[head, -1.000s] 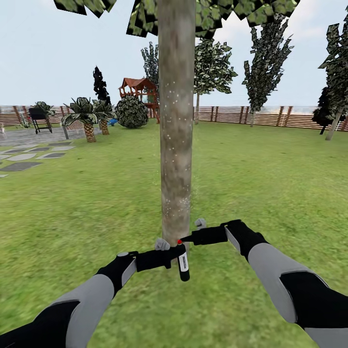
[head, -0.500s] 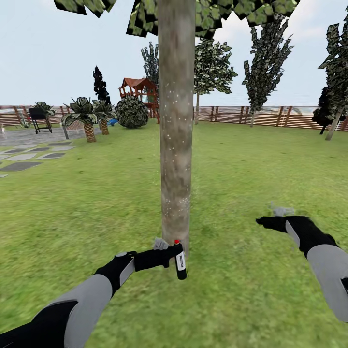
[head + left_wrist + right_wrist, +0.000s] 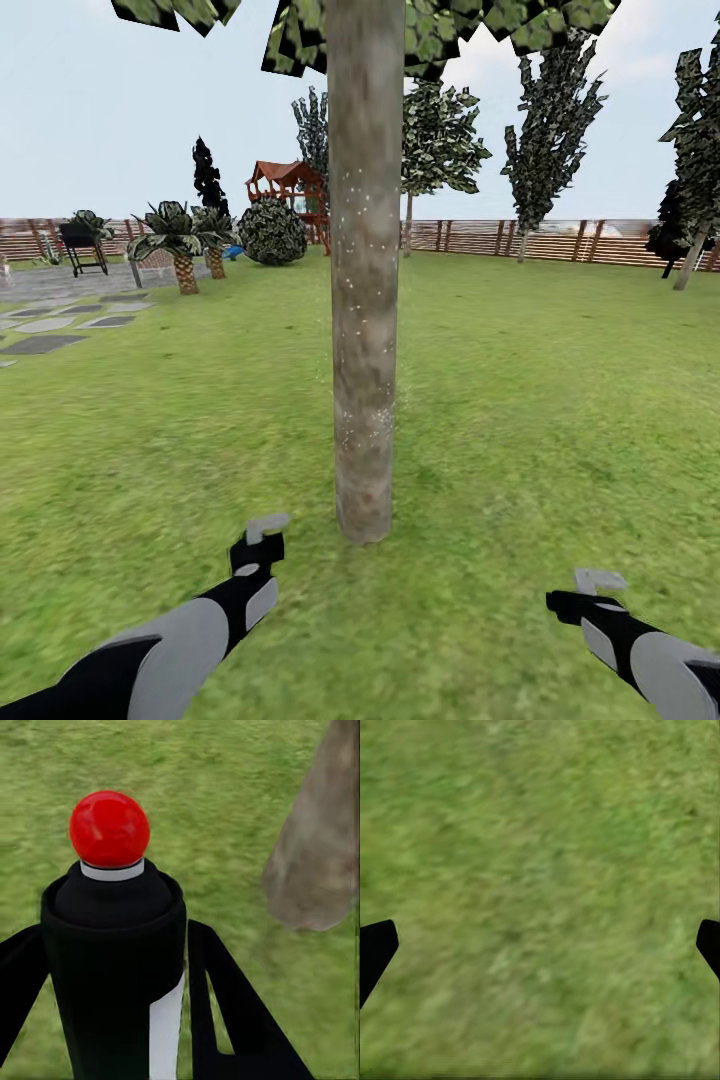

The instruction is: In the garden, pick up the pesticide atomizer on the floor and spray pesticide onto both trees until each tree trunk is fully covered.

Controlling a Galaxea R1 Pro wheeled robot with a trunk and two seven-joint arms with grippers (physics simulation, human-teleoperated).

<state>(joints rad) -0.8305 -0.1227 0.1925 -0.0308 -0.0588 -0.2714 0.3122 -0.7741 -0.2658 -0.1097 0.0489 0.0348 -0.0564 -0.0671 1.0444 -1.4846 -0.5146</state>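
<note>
The left pincer [image 3: 150, 1020] pinches the near-black cylindrical pesticide atomizer with the red ball cap and pale label stripe [image 3: 112, 945], its dark fingers [image 3: 232, 1020] flanking the bottle. The right pincer [image 3: 540, 945] is spread wide over bare lawn, holding nothing.

The mottled grey-brown straight tree trunk [image 3: 365, 300] stands just ahead, speckled with pale droplets along part of its height. The risk, as I judge it, is patchy coverage: with the bottle held low near the grass [image 3: 480, 380], spray may miss the upper trunk, or the nozzle may point off the bark.

The left wrist view shows the atomizer and the trunk's base [image 3: 319, 855] beside it; from the head view the bottle cannot be made out at the left pincer [image 3: 258, 545].
</note>
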